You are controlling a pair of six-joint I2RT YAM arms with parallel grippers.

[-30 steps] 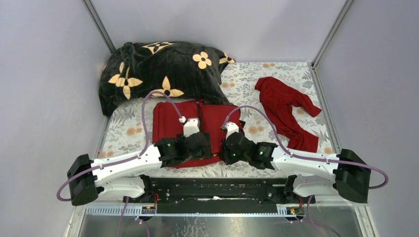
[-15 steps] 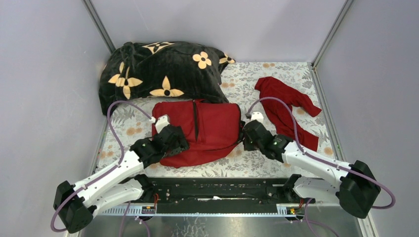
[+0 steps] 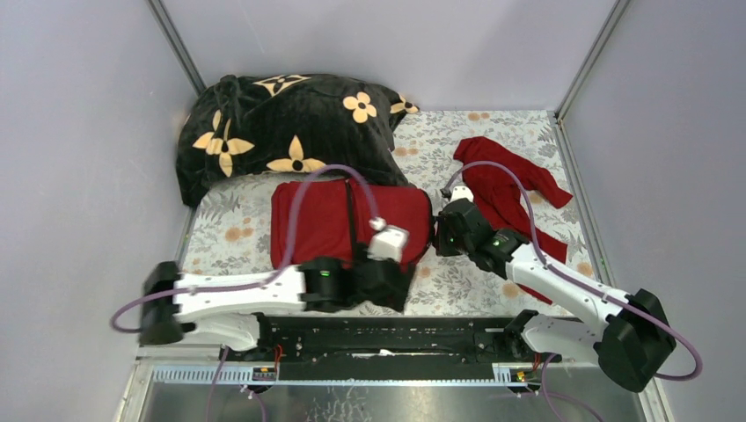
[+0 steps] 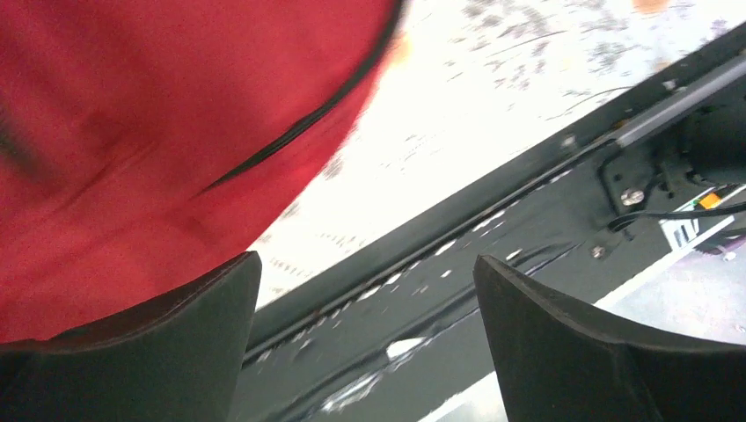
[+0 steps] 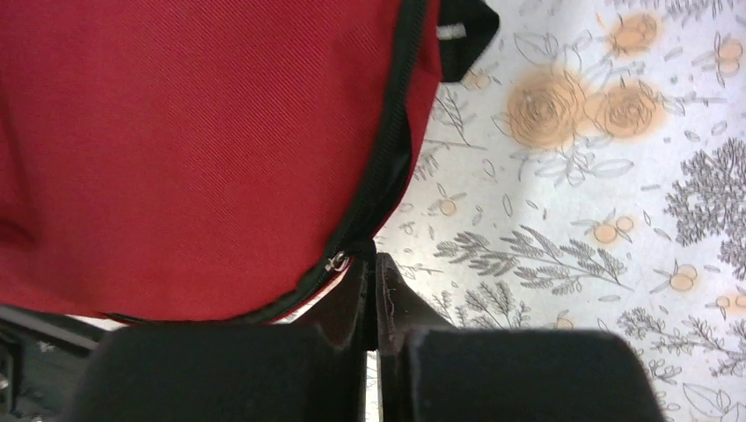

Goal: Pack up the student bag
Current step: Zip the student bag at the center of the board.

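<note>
The tabletop is covered by a pale floral cloth. The dark-red student bag lies flat on it, with its zippered edge at the tips of the right fingers and its near edge just beside the left fingers. A black plush blanket with orange flowers is heaped beyond both pairs of fingers. A limp red garment lies to the right of the right fingers.

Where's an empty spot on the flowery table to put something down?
Bare cloth lies left of the student bag, and between the black blanket and red garment. The middle is crowded by the bag, left gripper and right gripper.
</note>
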